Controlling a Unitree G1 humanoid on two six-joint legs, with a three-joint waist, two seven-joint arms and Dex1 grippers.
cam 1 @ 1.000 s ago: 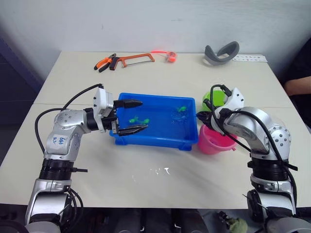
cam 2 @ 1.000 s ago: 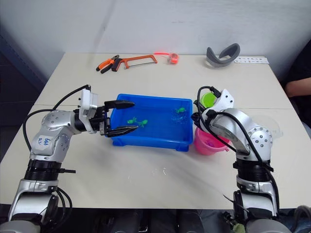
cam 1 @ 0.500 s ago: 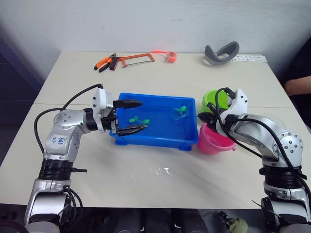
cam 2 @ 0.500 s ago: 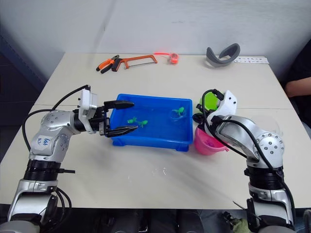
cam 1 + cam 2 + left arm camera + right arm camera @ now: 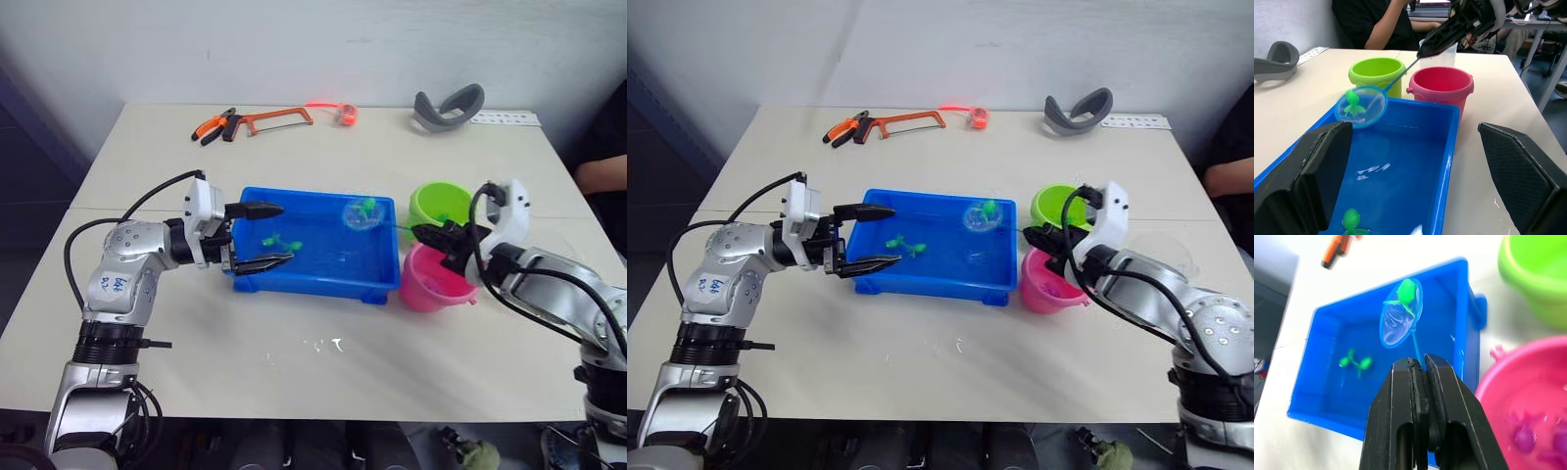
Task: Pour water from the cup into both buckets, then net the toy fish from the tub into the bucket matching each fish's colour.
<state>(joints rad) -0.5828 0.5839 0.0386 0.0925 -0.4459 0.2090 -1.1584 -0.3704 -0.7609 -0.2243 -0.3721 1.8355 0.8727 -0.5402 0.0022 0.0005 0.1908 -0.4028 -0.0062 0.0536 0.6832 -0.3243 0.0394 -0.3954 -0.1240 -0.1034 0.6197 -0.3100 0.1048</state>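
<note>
The blue tub [image 5: 323,286] sits mid-table with a green toy fish [image 5: 281,241] lying in its water. My right gripper [image 5: 419,233] is shut on the thin handle of the net [image 5: 360,215]. The net's hoop hangs above the tub's far right corner with a green fish [image 5: 1407,290] in its mesh. The green bucket [image 5: 441,204] and pink bucket [image 5: 436,279] stand just right of the tub, and pink fish [image 5: 1525,435] lie in the pink one. The clear cup [image 5: 1442,51] stands to the right of the buckets. My left gripper [image 5: 286,233] is open, its fingers straddling the tub's left rim.
An orange hacksaw [image 5: 265,119], pliers [image 5: 211,127] and a grey curved band [image 5: 448,106] lie along the table's far side. A person's arm [image 5: 598,174] rests at the far right. Water drops [image 5: 323,345] spot the table in front of the tub.
My right arm has drawn back to the right, lifting the net out of the water with the green fish in it. The left gripper has stayed put.
</note>
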